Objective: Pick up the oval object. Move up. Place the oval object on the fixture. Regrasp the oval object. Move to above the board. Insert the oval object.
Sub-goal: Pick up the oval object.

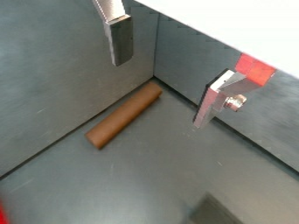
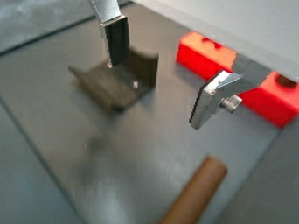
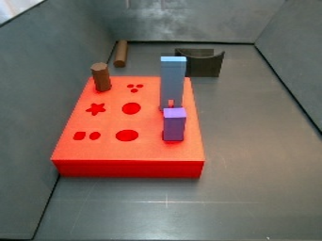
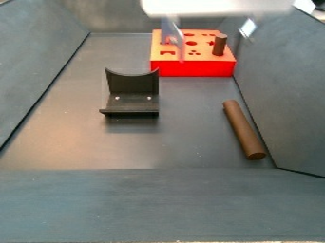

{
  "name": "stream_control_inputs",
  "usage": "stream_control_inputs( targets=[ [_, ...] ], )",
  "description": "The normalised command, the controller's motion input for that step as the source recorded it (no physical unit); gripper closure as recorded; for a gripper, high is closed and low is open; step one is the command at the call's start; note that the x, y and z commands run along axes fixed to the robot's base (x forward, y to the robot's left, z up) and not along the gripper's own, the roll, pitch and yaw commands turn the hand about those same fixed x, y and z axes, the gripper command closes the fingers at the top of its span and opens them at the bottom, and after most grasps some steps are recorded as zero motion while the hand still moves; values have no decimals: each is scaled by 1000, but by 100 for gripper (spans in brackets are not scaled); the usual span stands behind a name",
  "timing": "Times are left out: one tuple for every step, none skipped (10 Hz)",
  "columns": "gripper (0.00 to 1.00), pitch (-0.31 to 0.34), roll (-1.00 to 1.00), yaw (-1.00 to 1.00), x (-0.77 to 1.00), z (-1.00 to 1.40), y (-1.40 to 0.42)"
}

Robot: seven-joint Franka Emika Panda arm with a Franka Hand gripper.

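My fingers [image 1: 170, 79] hang spread wide, nothing btwn them, high over the floor. Oval object [image 1: 124, 115] lies flat by the wall corner, well apart from the board [image 3: 126, 141], untouched; also seen in a side view [image 4: 244, 128]. Fixture [image 4: 129, 95] stands empty, notch up, ready for the regrasp. Judgement: pick not yet begun; need to align w/ the peg's long axis.
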Motion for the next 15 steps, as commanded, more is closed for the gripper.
stream_control_inputs(
  targets=[
    [0,-23,-163,0,-474,-909,240],
    [0,-9,-181,0,-520,-889,237],
    [0,-70,-220,0,-366,-774,146],
    [0,-39,-124,-46,114,-909,0],
    [0,0,-26,-131,451,-1000,-11],
    [0,40,0,-194,789,-1000,-100],
    [0,124,0,-149,686,-954,0],
    [0,0,0,6,-163,-1000,331],
    [0,-46,0,91,-343,-1000,374],
    [0,-74,-47,134,-411,-1000,397],
    [0,-99,-86,220,-509,-920,403],
    [0,-104,-141,249,-443,-809,354],
    [0,-61,-214,109,0,-743,151],
    [0,0,-291,0,271,-589,200],
    [0,0,-290,0,251,-589,194]
  ],
)
